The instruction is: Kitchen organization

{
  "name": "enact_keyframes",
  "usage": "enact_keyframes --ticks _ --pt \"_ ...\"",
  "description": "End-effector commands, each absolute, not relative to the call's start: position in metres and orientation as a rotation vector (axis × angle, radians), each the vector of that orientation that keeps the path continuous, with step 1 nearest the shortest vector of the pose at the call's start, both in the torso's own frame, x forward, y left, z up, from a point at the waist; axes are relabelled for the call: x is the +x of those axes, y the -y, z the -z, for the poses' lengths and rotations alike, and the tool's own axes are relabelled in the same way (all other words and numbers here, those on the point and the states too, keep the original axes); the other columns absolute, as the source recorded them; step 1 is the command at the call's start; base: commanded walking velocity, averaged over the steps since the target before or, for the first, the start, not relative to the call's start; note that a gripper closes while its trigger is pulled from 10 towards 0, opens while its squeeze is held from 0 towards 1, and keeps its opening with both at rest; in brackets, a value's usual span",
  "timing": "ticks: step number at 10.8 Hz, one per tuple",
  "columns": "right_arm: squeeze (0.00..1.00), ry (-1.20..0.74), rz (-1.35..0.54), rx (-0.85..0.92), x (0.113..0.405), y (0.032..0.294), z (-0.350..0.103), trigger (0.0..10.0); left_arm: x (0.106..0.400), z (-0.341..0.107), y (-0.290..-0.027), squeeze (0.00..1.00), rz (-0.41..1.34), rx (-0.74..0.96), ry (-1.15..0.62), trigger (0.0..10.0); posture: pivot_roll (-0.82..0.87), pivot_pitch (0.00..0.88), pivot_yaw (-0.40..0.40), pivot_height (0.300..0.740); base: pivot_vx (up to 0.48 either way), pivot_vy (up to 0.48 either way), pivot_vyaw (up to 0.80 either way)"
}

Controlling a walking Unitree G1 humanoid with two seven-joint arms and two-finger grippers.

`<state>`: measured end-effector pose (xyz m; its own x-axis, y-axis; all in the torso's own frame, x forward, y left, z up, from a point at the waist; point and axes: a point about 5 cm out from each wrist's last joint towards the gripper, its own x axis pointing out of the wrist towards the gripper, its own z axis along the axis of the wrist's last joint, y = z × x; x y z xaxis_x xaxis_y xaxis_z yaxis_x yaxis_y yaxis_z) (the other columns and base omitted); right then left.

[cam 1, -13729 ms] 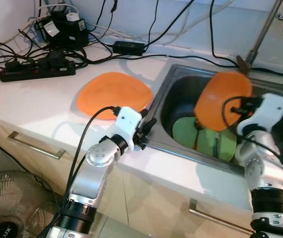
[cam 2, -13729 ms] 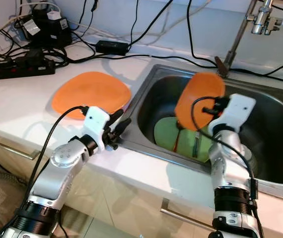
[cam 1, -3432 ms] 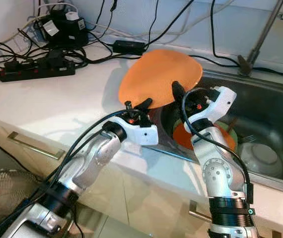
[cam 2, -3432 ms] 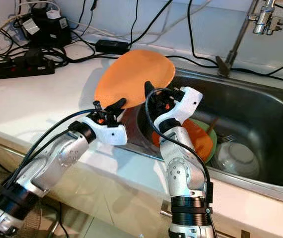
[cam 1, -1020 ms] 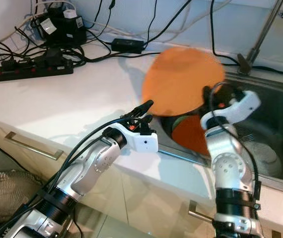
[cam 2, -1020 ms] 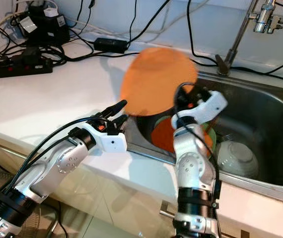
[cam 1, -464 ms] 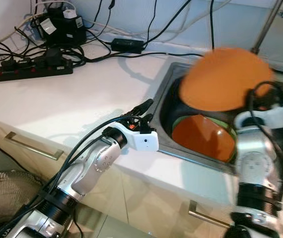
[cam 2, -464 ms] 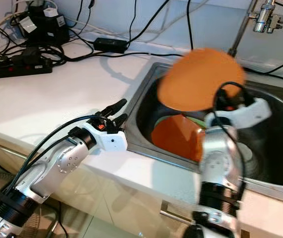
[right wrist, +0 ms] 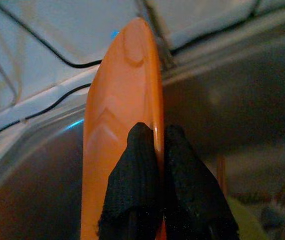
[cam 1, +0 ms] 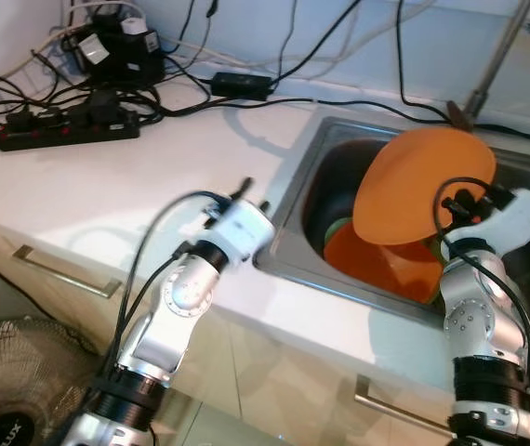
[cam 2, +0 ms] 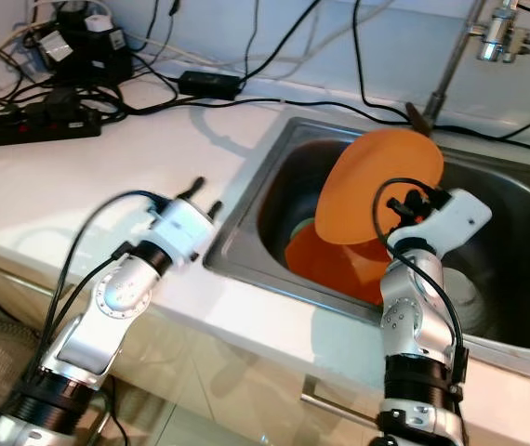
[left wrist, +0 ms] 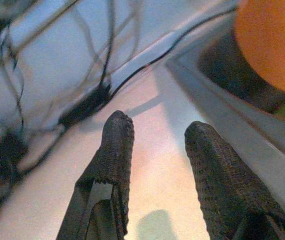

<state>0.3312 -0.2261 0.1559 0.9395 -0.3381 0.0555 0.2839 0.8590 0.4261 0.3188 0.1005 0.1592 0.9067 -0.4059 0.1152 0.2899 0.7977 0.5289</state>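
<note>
While tilted over the sink point(cam 1: 313, 177), the plate point(cam 1: 420, 195) sits pinched (edge-on) in the right tool point(right wrist: 155, 150).

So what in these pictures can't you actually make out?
- Dishes under the raised orange plate held by the right hand: head views, the plate hides them.
- Faucet: cut off by the top edge.
- Left hand: blurred in the head views.
- Floor fan: cut by the bottom corner.

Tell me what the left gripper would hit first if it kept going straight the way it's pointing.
Probably the wall ahead of the open left gripper, or the black cables by it; depth is unclear.
</note>
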Motion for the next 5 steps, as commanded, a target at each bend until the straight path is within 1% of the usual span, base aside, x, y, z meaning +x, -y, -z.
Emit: enact_keyframes --ticks 1,2,3,5 --pt "0.0 0.154 0.306 0.373 0.331 0.226 -0.157 10.0 0.319 -0.155 -0.105 0.0 0.365 0.41 0.175 10.0 0.2 0.048 -0.012 0.74 0.0 0.0 0.0" --pt "0.0 0.135 0.297 0.352 0.332 0.225 -0.154 10.0 0.32 -0.154 -0.105 0.0 0.364 0.323 0.143 10.0 0.2 0.047 -0.012 0.74 0.0 0.0 0.0" --pt "0.0 0.112 0.282 0.347 0.334 0.223 -0.148 10.0 0.32 -0.154 -0.104 0.0 0.366 0.199 0.11 10.0 0.21 0.043 -0.014 0.74 0.0 0.0 0.0" --pt "0.0 0.076 0.264 0.388 0.336 0.218 -0.141 10.0 0.319 -0.149 -0.099 0.0 0.402 0.086 0.054 10.0 0.2 0.042 -0.012 0.74 0.0 0.0 0.0"
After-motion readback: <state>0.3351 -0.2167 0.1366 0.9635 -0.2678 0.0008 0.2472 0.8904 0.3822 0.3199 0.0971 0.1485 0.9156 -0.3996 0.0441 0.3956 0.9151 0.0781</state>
